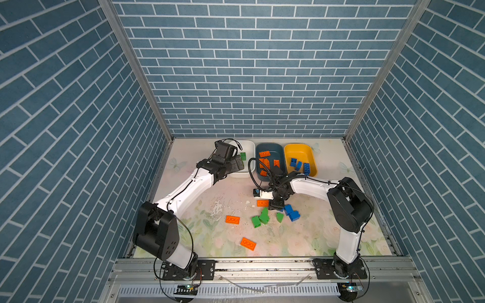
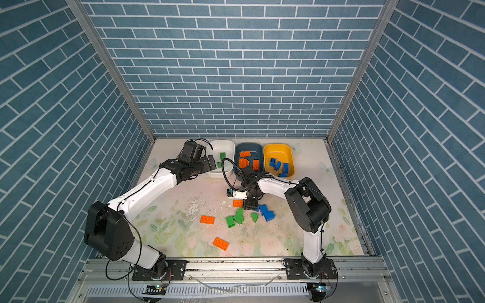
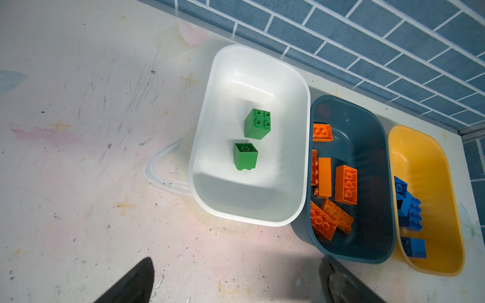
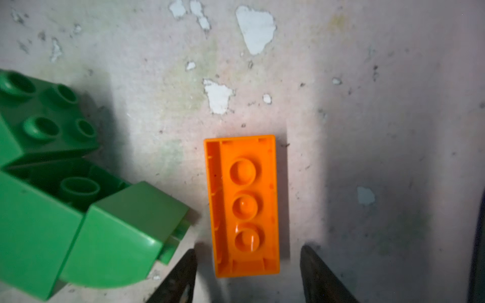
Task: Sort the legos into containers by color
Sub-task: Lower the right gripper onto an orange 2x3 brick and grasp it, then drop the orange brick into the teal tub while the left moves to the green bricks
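3 glossy round-cornered plastic tubs in a row at far edge of table (image 1: 301, 236): white tub (image 3: 262, 78) w/ 2 green blocks (image 3: 257, 123), teal tub (image 3: 367, 147) w/ orange plates (image 3: 346, 184), yellow tub (image 3: 425, 162) w/ blue blocks (image 3: 410, 215). Loose studded bricks (image 1: 263, 217) mid-table. R gripper (image 4: 248, 249) part-open, straddling hollow-side-up orange plate (image 4: 242, 204), not touching. L gripper (image 3: 237, 259) wide, empty, by white tub. Table scuffed, flaking.

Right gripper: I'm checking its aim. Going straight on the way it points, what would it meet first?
Probably the orange brick, lying hollow side up; the right gripper straddles its end, jaws apart. Depth is unclear; the table lies just beneath.
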Robot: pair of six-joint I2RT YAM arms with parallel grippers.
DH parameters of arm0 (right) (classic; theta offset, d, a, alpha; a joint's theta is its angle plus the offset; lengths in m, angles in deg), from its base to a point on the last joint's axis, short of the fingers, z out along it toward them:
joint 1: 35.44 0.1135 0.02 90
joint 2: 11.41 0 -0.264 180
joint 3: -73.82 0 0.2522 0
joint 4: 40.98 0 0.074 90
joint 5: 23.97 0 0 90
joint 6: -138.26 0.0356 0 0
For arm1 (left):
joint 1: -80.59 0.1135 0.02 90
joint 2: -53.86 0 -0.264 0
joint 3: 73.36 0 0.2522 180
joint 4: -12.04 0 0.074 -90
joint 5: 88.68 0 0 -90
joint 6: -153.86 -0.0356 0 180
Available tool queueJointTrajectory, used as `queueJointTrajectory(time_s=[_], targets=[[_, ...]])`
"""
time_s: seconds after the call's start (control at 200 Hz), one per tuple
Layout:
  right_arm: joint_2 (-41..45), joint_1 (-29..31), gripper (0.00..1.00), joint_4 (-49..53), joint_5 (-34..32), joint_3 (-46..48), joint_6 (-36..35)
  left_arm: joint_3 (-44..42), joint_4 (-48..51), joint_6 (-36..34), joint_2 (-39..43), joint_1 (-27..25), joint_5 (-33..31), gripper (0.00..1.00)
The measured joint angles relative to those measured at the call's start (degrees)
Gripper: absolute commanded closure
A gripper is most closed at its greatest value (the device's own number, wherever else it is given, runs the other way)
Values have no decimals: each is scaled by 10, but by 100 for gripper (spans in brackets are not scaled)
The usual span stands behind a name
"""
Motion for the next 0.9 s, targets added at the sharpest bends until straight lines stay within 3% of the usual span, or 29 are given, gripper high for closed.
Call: queueJointTrajectory(time_s=[0.895], targets=[[-54,20,67,14,28,-72,-25,-23,0,0,2,3,3,1]])
